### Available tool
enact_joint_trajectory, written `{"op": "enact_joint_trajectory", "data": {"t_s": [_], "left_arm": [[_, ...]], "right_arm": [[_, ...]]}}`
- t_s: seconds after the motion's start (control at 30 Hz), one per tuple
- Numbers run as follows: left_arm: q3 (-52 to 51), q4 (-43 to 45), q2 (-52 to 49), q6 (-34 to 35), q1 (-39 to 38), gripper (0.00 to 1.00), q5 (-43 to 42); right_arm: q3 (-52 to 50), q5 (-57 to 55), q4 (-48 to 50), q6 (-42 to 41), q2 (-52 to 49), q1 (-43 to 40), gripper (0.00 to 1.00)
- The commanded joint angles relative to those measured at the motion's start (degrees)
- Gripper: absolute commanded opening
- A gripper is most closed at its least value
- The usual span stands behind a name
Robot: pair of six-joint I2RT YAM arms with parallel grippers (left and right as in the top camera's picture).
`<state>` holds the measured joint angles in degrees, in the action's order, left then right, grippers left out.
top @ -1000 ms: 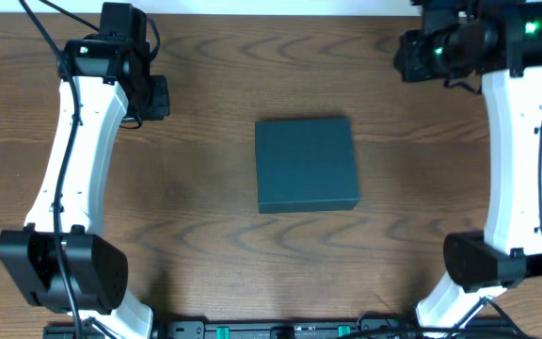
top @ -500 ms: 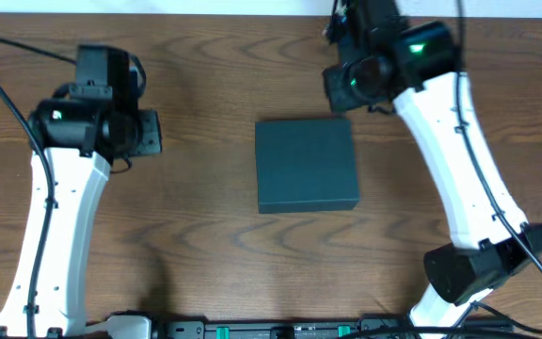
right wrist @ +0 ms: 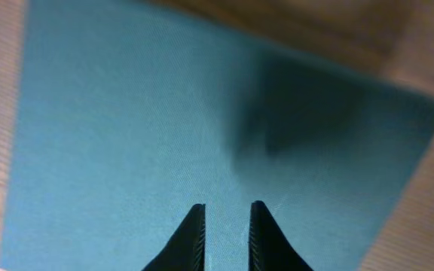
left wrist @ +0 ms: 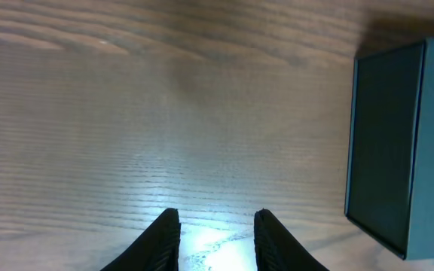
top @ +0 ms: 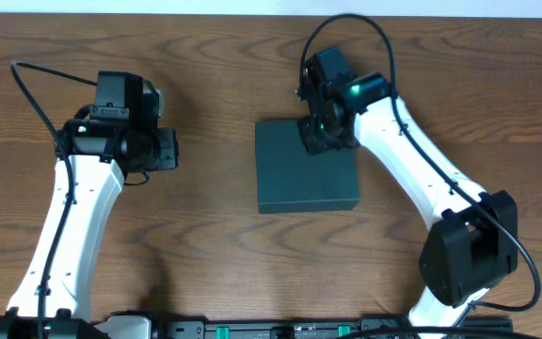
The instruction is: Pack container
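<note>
Container [top: 294, 179] directly beneath right gripper [right wrist: 226, 207], well apart from left gripper [left wrist: 215, 214].

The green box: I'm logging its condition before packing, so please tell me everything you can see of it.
The box is a dark teal-green, matte, cardboard-looking rectangle, lying flat and closed near the middle of the wooden table. Its top is plain, no label visible; the left wrist view shows one smooth upright side wall. No hinge can be made out. The right gripper is over the lid's far right part, fingertips narrowly apart; whether they touch it cannot be told.
</note>
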<state>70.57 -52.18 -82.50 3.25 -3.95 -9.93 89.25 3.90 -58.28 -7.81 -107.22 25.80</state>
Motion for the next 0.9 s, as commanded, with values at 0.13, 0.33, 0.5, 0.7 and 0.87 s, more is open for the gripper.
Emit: {"op": "enact_joint_trajectory", "data": {"t_s": [0.13, 0.33, 0.5, 0.7, 0.87], "left_arm": [[-1.0, 1.1, 0.1, -1.8, -0.5, 0.31, -2.5], [-1.0, 1.4, 0.1, -1.8, -3.0, 0.32, -2.5], [-1.0, 1.7, 0.1, -1.7, -5.2, 0.31, -2.5], [-1.0, 1.8, 0.1, -1.7, -5.5, 0.31, -2.5], [-1.0, 1.8, 0.1, -1.8, -5.5, 0.36, -2.5]], "right_arm": [[-5.1, 1.0, 3.2, -2.0, 0.0, 1.1, 0.01], [-7.9, 1.0, 5.2, -2.0, 0.0, 1.1, 0.01], [-12.6, 1.0, 8.0, -2.3, 0.0, 1.1, 0.01], [-14.2, 1.0, 9.2, -2.4, 0.0, 1.1, 0.01], [-13.5, 0.0, 10.9, -0.9, 0.2, 0.8, 0.08]]}}
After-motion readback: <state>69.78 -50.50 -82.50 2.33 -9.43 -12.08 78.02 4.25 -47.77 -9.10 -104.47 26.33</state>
